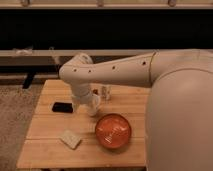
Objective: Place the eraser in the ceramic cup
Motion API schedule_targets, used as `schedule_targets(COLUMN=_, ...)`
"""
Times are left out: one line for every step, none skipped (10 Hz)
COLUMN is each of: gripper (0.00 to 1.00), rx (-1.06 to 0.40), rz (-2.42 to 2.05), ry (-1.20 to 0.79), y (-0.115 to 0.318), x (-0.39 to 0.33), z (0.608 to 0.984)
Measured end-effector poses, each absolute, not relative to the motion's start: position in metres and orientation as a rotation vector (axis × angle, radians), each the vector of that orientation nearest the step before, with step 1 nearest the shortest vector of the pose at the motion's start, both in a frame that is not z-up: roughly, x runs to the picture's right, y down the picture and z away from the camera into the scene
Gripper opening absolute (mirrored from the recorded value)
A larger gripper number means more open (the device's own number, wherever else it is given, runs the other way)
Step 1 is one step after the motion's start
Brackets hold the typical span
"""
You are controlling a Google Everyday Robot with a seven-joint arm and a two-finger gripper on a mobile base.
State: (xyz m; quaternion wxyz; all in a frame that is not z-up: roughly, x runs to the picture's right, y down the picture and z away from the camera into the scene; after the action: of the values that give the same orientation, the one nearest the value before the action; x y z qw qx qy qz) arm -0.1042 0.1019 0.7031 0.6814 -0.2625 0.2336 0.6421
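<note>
The eraser (62, 107), a flat black block, lies on the left part of the wooden table (50, 125). My arm reaches in from the right and bends down over the table's middle. My gripper (92, 108) hangs low at its end, a short way right of the eraser and apart from it. The white ceramic cup (96, 98) shows only in part, right against the gripper's end, and the arm covers most of it.
A wide orange-red bowl (113, 131) sits at the front right of the gripper. A pale beige block (70, 139) lies at the front left. A slim clear bottle (105, 92) stands just behind the gripper. My white body fills the right side.
</note>
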Motion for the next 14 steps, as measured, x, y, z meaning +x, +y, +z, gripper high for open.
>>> schedule_targets(gripper=0.65, rx=-0.589, rz=1.441, ry=0.524, y=0.102, x=-0.104, z=0.703)
schedule_targets(gripper=0.65, rx=-0.589, rz=1.441, ry=0.524, y=0.102, x=-0.104, z=0.703)
schedule_targets(gripper=0.65, rx=-0.589, rz=1.441, ry=0.524, y=0.102, x=-0.104, z=0.703)
schedule_targets(gripper=0.65, rx=-0.589, rz=1.441, ry=0.524, y=0.102, x=-0.104, z=0.703)
schedule_targets(gripper=0.65, rx=-0.589, rz=1.441, ry=0.524, y=0.102, x=-0.104, z=0.703)
schedule_targets(gripper=0.65, rx=-0.589, rz=1.441, ry=0.524, y=0.102, x=-0.104, z=0.703)
schedule_targets(gripper=0.65, rx=-0.59, rz=1.438, ry=0.527, y=0.101, x=-0.104, z=0.703)
schedule_targets(gripper=0.65, rx=-0.586, rz=1.417, ry=0.531, y=0.1, x=-0.104, z=0.704)
schedule_targets(gripper=0.65, rx=-0.593, rz=1.378, ry=0.521, y=0.101, x=-0.11, z=0.704)
schedule_targets(gripper=0.65, rx=-0.596, rz=1.292, ry=0.495, y=0.099, x=-0.123, z=0.707)
schedule_targets(gripper=0.65, rx=-0.602, rz=1.213, ry=0.47, y=0.096, x=-0.141, z=0.711)
schedule_targets(gripper=0.65, rx=-0.607, rz=1.138, ry=0.446, y=0.093, x=-0.162, z=0.716)
schedule_targets(gripper=0.65, rx=-0.609, rz=1.073, ry=0.42, y=0.09, x=-0.182, z=0.72)
schedule_targets(gripper=0.65, rx=-0.616, rz=0.98, ry=0.382, y=0.087, x=-0.213, z=0.728)
